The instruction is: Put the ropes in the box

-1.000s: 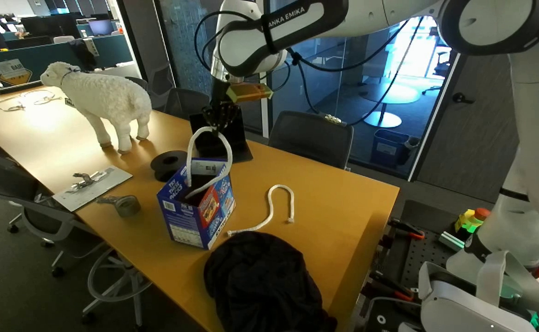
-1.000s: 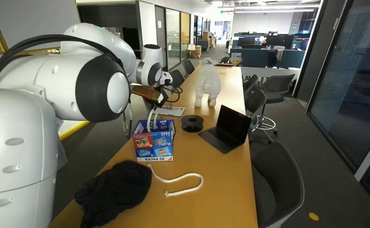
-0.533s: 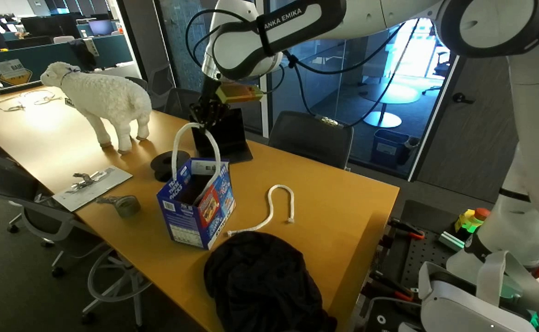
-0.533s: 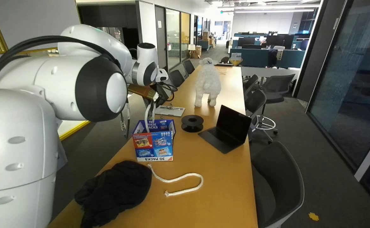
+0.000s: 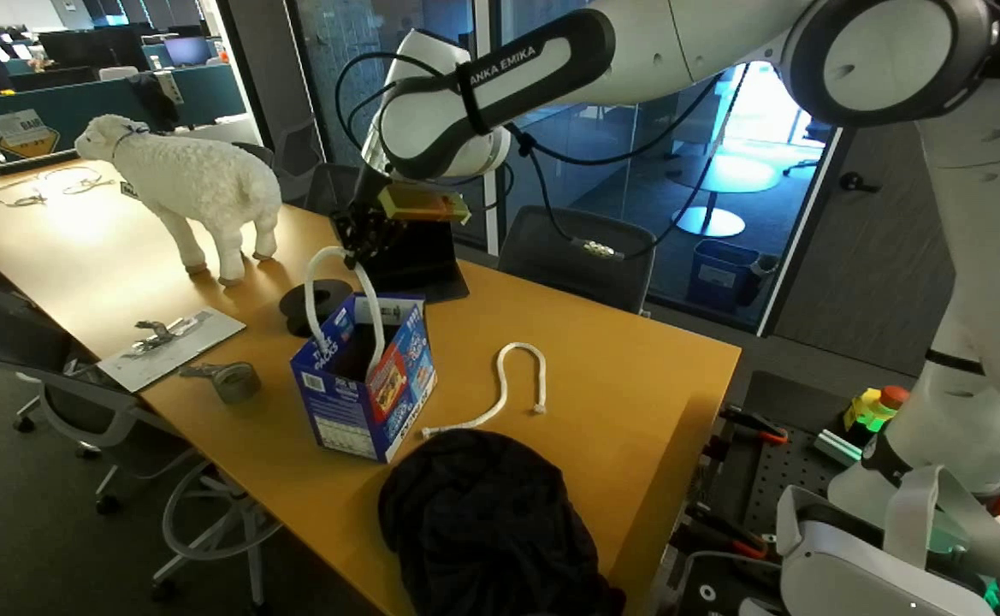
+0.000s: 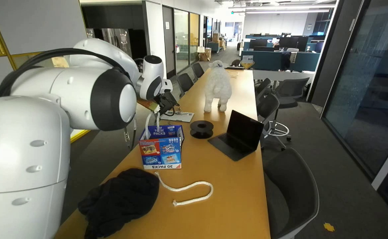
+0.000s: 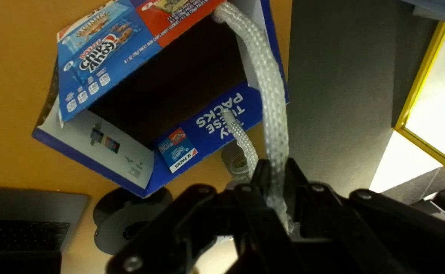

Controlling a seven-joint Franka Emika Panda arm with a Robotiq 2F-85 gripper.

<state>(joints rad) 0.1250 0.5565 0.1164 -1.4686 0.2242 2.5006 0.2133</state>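
Wrist view shows the gripper [image 7: 276, 170] pinching a rope [image 7: 272, 99], one end over a flap [image 7: 203, 139] of the box [image 7: 123, 61], so early release could spill it outside, while both exterior views show a second rope [image 6: 201, 182] on the table [image 6: 233, 205], near a black bag [image 6: 124, 197] that might snag.

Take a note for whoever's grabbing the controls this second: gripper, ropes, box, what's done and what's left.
Gripper: closed on one white rope, which arches up with its strands hanging at the open top of the box.
The box stands on the table; its inside is too dark to tell what lies in it.
Other rope: loose on the table beside the box, one end by the black cloth.
Done: one rope is gripped and at the box, not yet released.
To do: lower it fully inside and let go, then fetch the other rope.
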